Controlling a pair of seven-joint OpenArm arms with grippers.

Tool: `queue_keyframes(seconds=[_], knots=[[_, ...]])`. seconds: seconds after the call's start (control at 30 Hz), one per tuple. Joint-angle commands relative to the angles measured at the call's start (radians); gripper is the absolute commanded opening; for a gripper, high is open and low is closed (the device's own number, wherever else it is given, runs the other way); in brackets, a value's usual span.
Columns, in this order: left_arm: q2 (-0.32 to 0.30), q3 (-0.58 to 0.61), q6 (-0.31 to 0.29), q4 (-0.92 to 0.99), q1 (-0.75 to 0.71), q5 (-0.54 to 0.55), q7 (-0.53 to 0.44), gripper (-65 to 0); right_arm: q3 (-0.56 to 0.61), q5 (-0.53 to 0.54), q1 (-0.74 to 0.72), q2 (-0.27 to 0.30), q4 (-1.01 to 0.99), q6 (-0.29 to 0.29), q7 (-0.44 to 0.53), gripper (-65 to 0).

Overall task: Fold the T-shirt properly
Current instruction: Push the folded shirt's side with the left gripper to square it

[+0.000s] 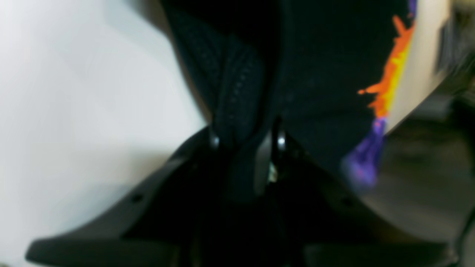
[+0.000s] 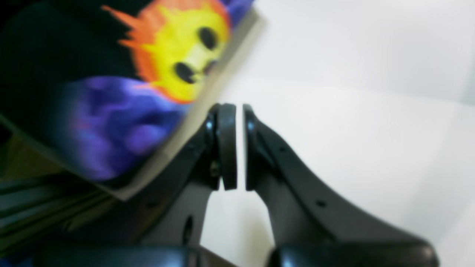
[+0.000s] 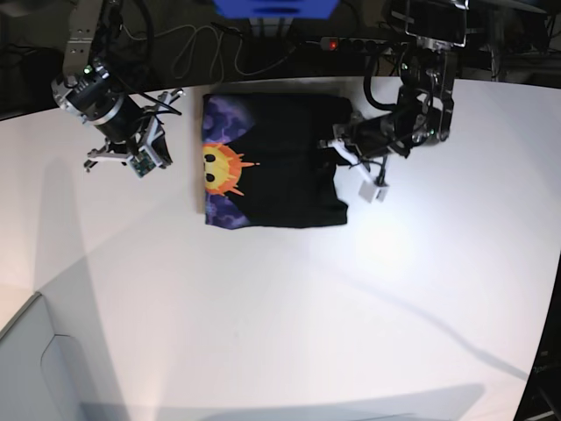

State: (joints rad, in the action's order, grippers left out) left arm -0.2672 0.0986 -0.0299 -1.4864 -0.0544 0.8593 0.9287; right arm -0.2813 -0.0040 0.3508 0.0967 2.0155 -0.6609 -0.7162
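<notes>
The black T-shirt (image 3: 280,167) lies folded into a rough rectangle at the back middle of the white table (image 3: 289,307). Its orange-yellow sun (image 3: 219,168) and purple clouds face up along the left edge. My left gripper (image 3: 342,143) is at the shirt's right edge; in the left wrist view the gripper (image 1: 246,142) is shut on a ribbed black fold of the T-shirt (image 1: 319,74). My right gripper (image 3: 168,98) is left of the shirt and apart from it. In the right wrist view it (image 2: 239,148) holds nothing, its pads nearly together, with the sun print (image 2: 185,55) to its upper left.
A power strip (image 3: 351,42) with a red light and loose cables lie beyond the table's far edge. A blue object (image 3: 276,7) is at the top. A grey panel (image 3: 35,368) sits at the front left corner.
</notes>
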Motion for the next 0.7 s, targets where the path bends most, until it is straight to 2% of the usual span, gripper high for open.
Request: queue_keyframes(seconds=[0.0, 0.13, 0.33, 0.5, 0.67], knots=[[-0.030, 0.049, 0.026, 0.022, 0.057, -0.047, -0.004, -65.0, -0.019, 0.014, -0.008, 0.004, 0.021, -0.012, 0.022, -64.3], [-0.097, 0.309, 0.023, 0.162, 0.282, -0.047, -0.003, -65.0, -0.098, 0.012, -0.009, -0.018, 0.027, -0.012, 0.022, -64.2], [-0.096, 0.715, 0.022, 0.309, 0.600, -0.047, -0.007, -65.0, -0.240, 0.012, -0.009, -0.067, 0.041, -0.012, 0.022, -64.2], [-0.019, 1.008, 0.022, 0.313, 0.776, -0.074, -0.024, -65.0, -0.301, 0.011, -0.009, -0.082, 0.041, -0.012, 0.022, -64.2], [0.046, 1.268, 0.022, 0.310, 0.853, -0.260, -0.109, -65.0, -0.375, 0.011, -0.005, -0.105, 0.041, -0.012, 0.022, -64.2]])
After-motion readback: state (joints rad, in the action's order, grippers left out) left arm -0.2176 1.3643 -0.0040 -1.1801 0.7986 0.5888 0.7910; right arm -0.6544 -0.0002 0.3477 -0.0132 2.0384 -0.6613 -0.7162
